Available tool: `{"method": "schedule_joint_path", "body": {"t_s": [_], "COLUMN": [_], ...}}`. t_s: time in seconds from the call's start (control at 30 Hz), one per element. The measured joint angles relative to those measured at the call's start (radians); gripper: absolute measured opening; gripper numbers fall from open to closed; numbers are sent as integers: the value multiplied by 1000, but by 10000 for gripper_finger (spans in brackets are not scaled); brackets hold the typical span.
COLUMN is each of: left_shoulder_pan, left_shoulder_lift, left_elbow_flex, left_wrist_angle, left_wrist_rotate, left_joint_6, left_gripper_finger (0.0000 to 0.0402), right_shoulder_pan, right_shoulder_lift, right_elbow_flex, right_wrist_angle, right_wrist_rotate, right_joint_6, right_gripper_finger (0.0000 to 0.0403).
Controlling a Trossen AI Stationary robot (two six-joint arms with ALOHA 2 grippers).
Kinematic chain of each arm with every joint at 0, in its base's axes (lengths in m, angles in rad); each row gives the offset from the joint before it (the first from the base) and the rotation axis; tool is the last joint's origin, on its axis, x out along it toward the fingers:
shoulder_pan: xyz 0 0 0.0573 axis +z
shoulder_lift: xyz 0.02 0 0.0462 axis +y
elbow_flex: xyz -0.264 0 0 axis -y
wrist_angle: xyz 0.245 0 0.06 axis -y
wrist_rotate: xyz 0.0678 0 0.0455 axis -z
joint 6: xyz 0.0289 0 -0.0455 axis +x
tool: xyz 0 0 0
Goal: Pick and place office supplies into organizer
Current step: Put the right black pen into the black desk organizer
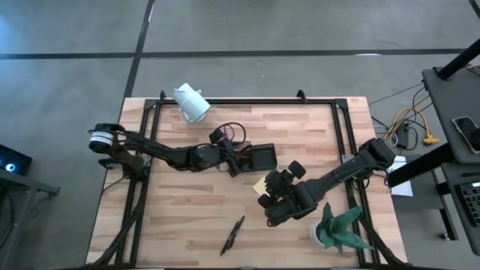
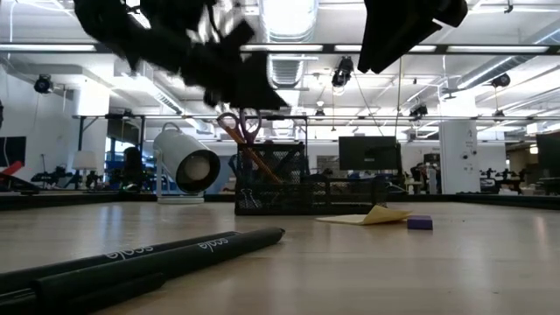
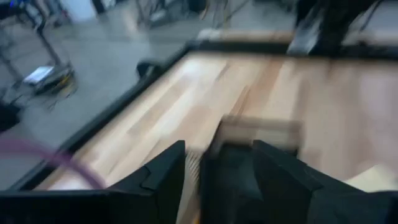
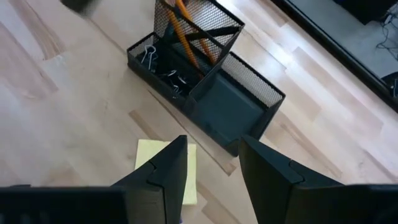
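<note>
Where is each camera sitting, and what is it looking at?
High view: above the table, looking straight down; shows both arms, the organizer, a black pen.
Low view: at tabletop height, looking across into the room; arms hang in from above.
Left wrist view: on the left arm, looking past the left gripper over the wood.
Right wrist view: on the right arm, looking past the right gripper at the sticky-note pad.
Shared: the organizer also shows in the low view and right wrist view.

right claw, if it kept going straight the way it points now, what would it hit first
Probably the yellow sticky-note pad, which lies just past the open right claw. The mesh organizer sits beyond it. Depth is hard to judge, so it could reach bare tabletop first.
</note>
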Motion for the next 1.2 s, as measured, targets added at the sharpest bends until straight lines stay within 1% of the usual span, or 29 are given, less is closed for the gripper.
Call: {"method": "schedule_joint_path", "body": {"t_s": [0.1,0.2,0.27,0.37,0.5,0.6,0.67,0.83,1.03,1.2], "left_shoulder_pan": [-40,-77,-100,-141,-231,-324,-395,-546,-650,-711], "left_shoulder_lift": [-80,-163,-213,-262,-290,-292,-284,-241,-178,-120], "left_elbow_flex": [19,47,70,102,121,123,123,123,142,201], "left_wrist_angle": [7,-26,-111,-294,-523,-587,-593,-595,-593,-582], "left_wrist_rotate": [5,4,1,3,2,2,-12,-105,-117,-119], "left_joint_6": [1,-20,-90,-221,-415,-571,-653,-859,-1102,-1177], "left_gripper_finger": [182,184,184,184,184,184,184,184,184,184], "right_shoulder_pan": [1,4,4,9,31,46,53,86,144,178], "right_shoulder_lift": [0,-6,-10,-7,-6,-6,-6,-6,-6,-5], "right_elbow_flex": [0,0,0,-2,-3,-4,-4,-18,-21,-21], "right_wrist_angle": [1,2,3,5,14,14,14,53,121,218], "right_wrist_rotate": [-7,-37,-86,-146,-167,-208,-250,-333,-341,-338], "right_joint_6": [2,2,-1,-7,-47,-54,-69,-102,-103,-103], "right_gripper_finger": [137,137,137,137,137,137,137,137,137,137]}}
